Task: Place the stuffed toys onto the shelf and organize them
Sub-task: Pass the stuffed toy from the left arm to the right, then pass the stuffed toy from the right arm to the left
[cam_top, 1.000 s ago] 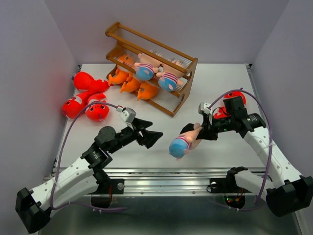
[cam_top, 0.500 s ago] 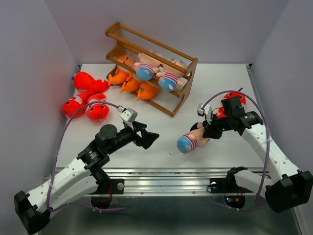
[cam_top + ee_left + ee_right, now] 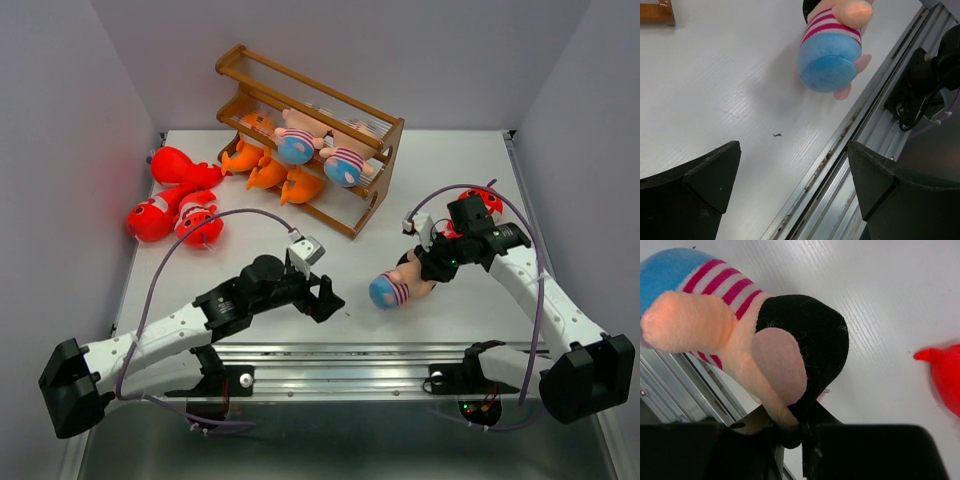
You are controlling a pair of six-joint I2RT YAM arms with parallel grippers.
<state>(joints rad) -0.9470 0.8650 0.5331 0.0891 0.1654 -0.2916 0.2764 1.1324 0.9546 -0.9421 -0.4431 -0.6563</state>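
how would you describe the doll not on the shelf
From the shelf, look toward the table's near right edge. The doll there is held by the peach part beside its black hair in the right gripper; the other two dolls lie on the shelf.

The right gripper (image 3: 792, 432) is clamped on the black-haired head of a small plush doll with peach skin, a red-and-white striped shirt and a blue lower end (image 3: 740, 340). The doll's blue end points toward the grooved metal rail (image 3: 670, 390) at the near edge of the white ribbed table (image 3: 880, 300). A bright red plush toy (image 3: 945, 375) lies apart from the doll, cut off at the frame edge.
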